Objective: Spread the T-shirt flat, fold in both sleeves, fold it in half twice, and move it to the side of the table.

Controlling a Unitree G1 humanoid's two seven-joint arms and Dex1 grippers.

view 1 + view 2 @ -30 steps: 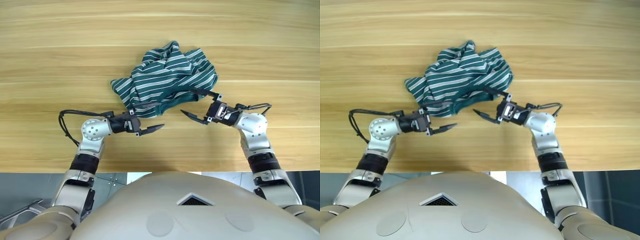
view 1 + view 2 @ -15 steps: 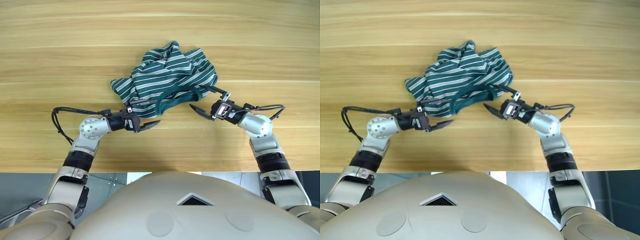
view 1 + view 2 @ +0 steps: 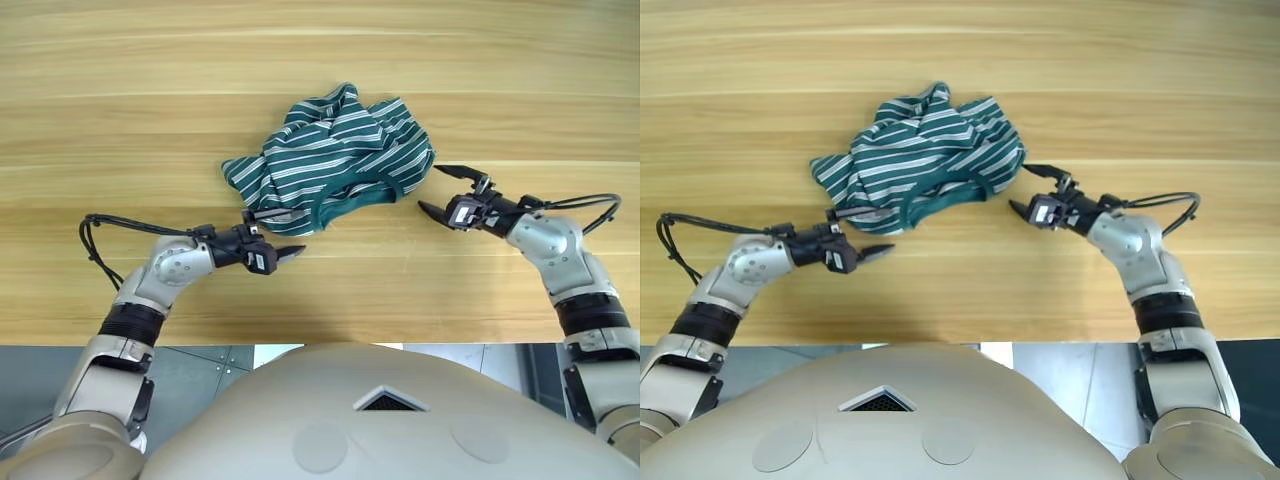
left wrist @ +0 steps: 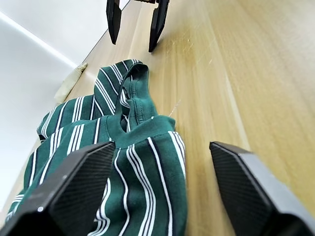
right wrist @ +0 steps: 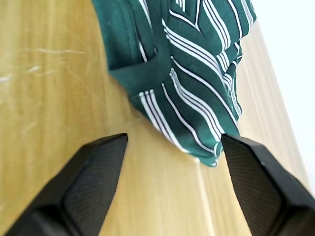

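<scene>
Wooden table (image 3: pixel 320 50) is under everything. Close by, the left gripper (image 3: pixel 285 233) is wide apart around the near hem of the T-shirt (image 3: pixel 335 150). The right gripper (image 3: pixel 430 187), also spread wide, sits just beside its right edge. The green stripy T-shirt lies crumpled mid-table.

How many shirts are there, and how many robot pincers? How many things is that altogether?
Green striped T-shirt: 1
Pincers: 2, the left pincer and the right pincer
Total: 3
</scene>
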